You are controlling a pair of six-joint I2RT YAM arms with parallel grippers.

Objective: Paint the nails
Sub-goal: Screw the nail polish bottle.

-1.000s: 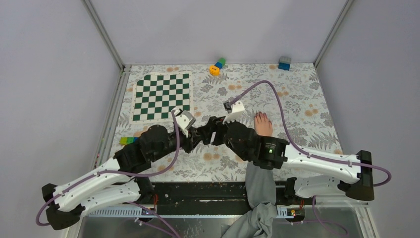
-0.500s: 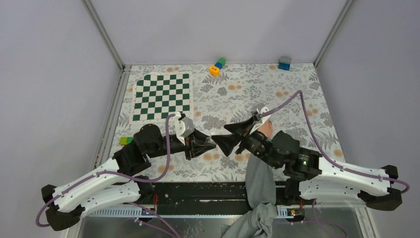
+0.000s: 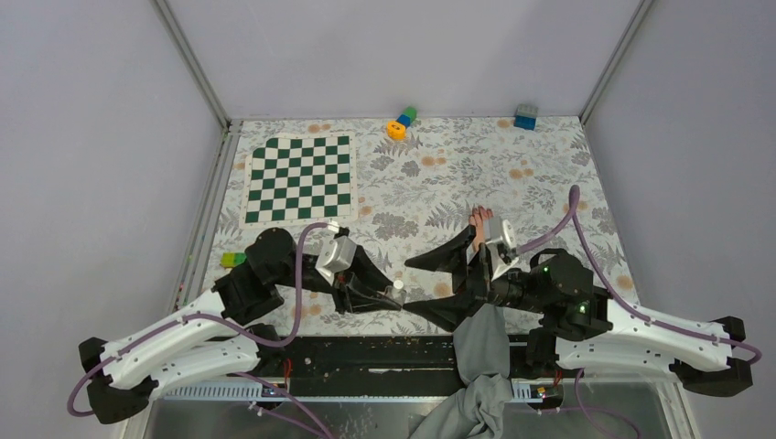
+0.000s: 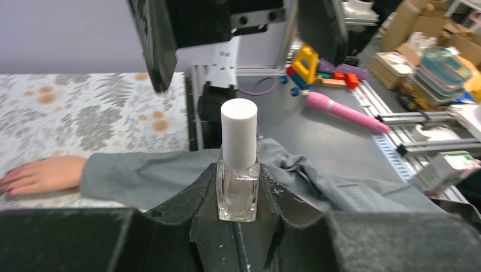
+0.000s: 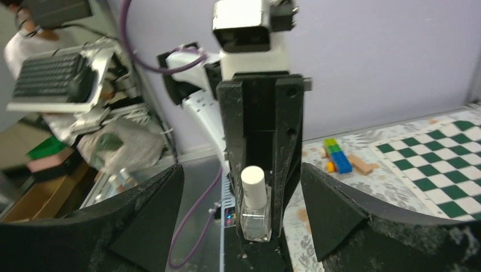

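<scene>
A clear nail-polish bottle (image 4: 238, 170) with a white cap stands upright between the fingers of my left gripper (image 4: 238, 190), which is shut on its glass body. In the top view the left gripper (image 3: 380, 293) holds the bottle (image 3: 396, 293) near the table's front edge. My right gripper (image 3: 430, 285) stands open just to the right of it, its jaws spread wide on either side of the cap (image 5: 253, 184). A bare hand (image 3: 482, 229) with a grey sleeve (image 3: 478, 343) lies flat behind the right gripper. Its dark-reddish nails (image 4: 7, 184) point away from the arms.
A green-and-white chessboard (image 3: 297, 178) lies at the back left. Small toy blocks (image 3: 401, 122) and a blue block (image 3: 525, 116) sit at the far edge. More coloured blocks (image 3: 233, 260) lie by the left arm. The right arm partly covers the hand.
The right gripper has swung back from over the hand toward the near edge and opened wider, now facing the bottle. The left gripper has carried the bottle nearer and slightly right.
</scene>
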